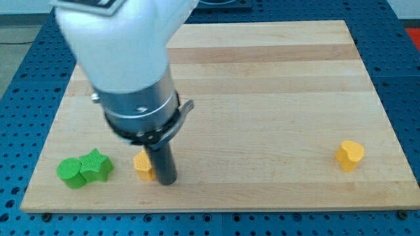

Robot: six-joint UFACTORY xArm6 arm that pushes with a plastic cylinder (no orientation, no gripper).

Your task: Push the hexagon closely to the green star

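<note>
The tip (pixel 168 181), a bare rod with nothing to grip, touches the yellow hexagon's (pixel 143 165) right side; the green star (pixel 96 165) lies left, near.

Wooden board (pixel 275 78) on blue perforated table (pixel 26 65). Yellow heart block (pixel 350 155) near board's right edge, toward view's bottom.

Matt plastic blocks on smooth pale wood board (pixel 262 78).
Rod (pixel 164 160) dark matt; arm (pixel 118 39) glossy white, grey metal collar (pixel 141 108); blue perforated metal table (pixel 29 98).
</note>
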